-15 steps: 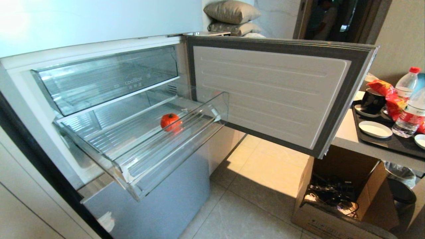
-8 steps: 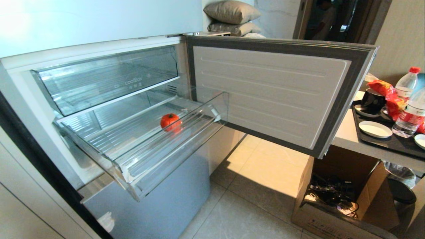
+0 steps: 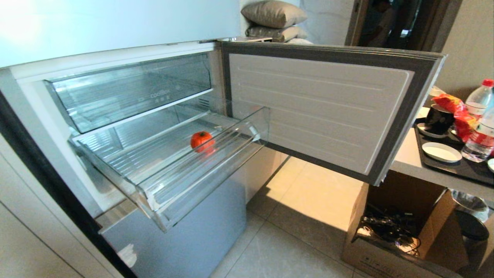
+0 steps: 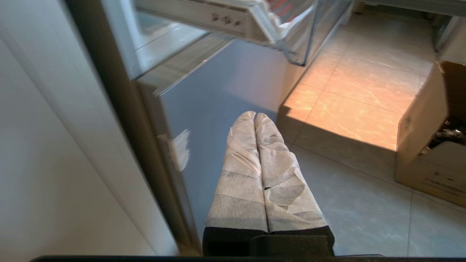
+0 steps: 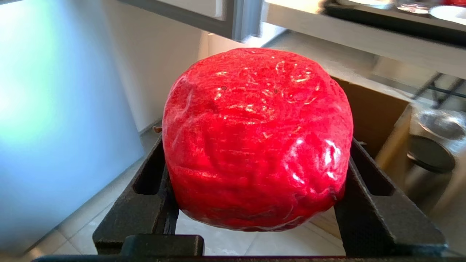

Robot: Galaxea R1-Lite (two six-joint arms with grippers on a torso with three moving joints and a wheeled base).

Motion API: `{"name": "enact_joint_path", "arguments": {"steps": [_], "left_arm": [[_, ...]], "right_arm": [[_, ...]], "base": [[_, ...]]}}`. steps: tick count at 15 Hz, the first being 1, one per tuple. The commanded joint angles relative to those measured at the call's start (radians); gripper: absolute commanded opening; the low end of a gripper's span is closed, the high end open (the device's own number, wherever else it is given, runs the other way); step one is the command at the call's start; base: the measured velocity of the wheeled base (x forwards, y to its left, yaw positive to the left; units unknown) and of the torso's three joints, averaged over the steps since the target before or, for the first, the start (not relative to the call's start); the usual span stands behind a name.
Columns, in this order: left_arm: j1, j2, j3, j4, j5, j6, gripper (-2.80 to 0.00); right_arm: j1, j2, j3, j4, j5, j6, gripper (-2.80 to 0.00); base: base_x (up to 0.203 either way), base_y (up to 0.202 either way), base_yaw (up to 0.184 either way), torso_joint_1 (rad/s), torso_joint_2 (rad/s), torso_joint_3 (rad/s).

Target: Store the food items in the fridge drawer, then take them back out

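Note:
The clear fridge drawer (image 3: 216, 154) stands pulled out of the pale-blue fridge, with one red food item (image 3: 201, 140) lying on its ribbed floor near the front lip. Neither arm shows in the head view. In the right wrist view my right gripper (image 5: 256, 145) is shut on the other red food item (image 5: 255, 138), which fills the space between its black fingers, low beside the fridge. My left gripper (image 4: 255, 116) is shut with nothing in it; its tape-wrapped fingers (image 4: 240, 171) hang low in front of the fridge's blue lower door. A corner of the fridge drawer (image 4: 291, 32) shows above them.
The fridge door (image 3: 328, 108) swings wide open to the right. Above the pulled-out drawer sits another clear drawer with lettering (image 3: 131, 92). A cardboard box (image 3: 401, 227) stands on the tiled floor, under a counter (image 3: 409, 154) with a black tray (image 3: 451, 164), cups, bottles and a snack bag.
The whole head picture has shifted slightly to the right, so the camera has moved. The red food item in the drawer lies where it was.

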Motion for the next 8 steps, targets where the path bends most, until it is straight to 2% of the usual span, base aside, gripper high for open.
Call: {"name": "enact_joint_path", "arguments": {"steps": [1,8], "left_arm": [[0.001,0.000,0.000,0.000,0.000,0.000,-2.80],[0.001,0.000,0.000,0.000,0.000,0.000,-2.80]], "right_arm": [[0.000,0.003,0.002,0.000,-0.001,0.001,-2.80],[0.000,0.003,0.000,-0.001,-0.015,0.008,-2.80]], "base": [[0.004,0.000,0.117,0.004,0.00,0.004],[0.001,-0.007,0.174,0.001,0.00,0.001]]}}
